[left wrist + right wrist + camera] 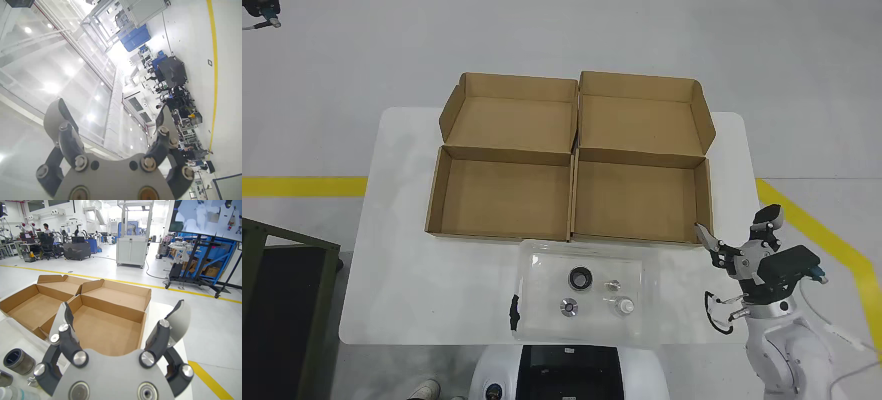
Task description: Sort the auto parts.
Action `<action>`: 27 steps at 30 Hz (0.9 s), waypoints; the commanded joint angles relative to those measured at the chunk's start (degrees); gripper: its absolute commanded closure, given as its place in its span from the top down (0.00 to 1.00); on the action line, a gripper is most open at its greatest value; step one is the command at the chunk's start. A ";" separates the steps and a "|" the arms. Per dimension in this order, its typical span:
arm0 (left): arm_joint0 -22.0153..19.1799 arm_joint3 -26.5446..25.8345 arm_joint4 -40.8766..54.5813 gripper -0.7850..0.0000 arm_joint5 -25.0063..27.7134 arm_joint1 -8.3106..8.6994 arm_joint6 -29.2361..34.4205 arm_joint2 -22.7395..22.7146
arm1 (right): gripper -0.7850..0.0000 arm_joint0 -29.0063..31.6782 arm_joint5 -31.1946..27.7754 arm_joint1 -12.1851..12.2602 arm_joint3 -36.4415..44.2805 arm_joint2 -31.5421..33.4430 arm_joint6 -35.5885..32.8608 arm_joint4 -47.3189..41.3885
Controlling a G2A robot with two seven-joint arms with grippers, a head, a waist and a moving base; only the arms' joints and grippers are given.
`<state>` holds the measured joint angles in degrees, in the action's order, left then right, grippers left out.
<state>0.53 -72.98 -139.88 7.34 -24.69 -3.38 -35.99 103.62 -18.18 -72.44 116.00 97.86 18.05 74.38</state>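
Note:
A clear plastic tray (532,262) at the table's front centre holds the auto parts: a black ring-shaped bushing (582,279), a round metal part (569,306), a small metal fitting (612,286) and a small white bottle-like part (623,306). My right gripper (122,303) is open and empty, above the table's front right corner, facing the right cardboard box (105,328). My left gripper (110,106) is open and empty, pointing across the room, tilted slightly up.
Two open cardboard boxes stand side by side behind the tray, the left box (500,198) and the right box (637,200), both empty with lids folded back. The white table (402,260) has bare room left of the tray.

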 commanded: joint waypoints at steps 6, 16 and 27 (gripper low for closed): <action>0.00 0.00 0.00 1.00 0.00 0.00 0.00 0.00 | 1.00 0.00 0.00 0.00 0.00 0.00 0.00 0.00; 0.00 0.00 0.00 1.00 0.00 0.00 0.00 0.00 | 1.00 -1.10 -2.26 0.19 0.31 0.01 -1.00 -0.17; 0.00 0.00 0.00 1.00 0.00 0.00 0.00 0.00 | 1.00 -3.33 -25.62 2.19 3.58 -0.37 -3.70 7.30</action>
<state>0.53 -72.98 -139.88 7.34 -24.69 -3.38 -35.99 100.29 -40.65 -70.47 119.16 97.89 14.50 80.63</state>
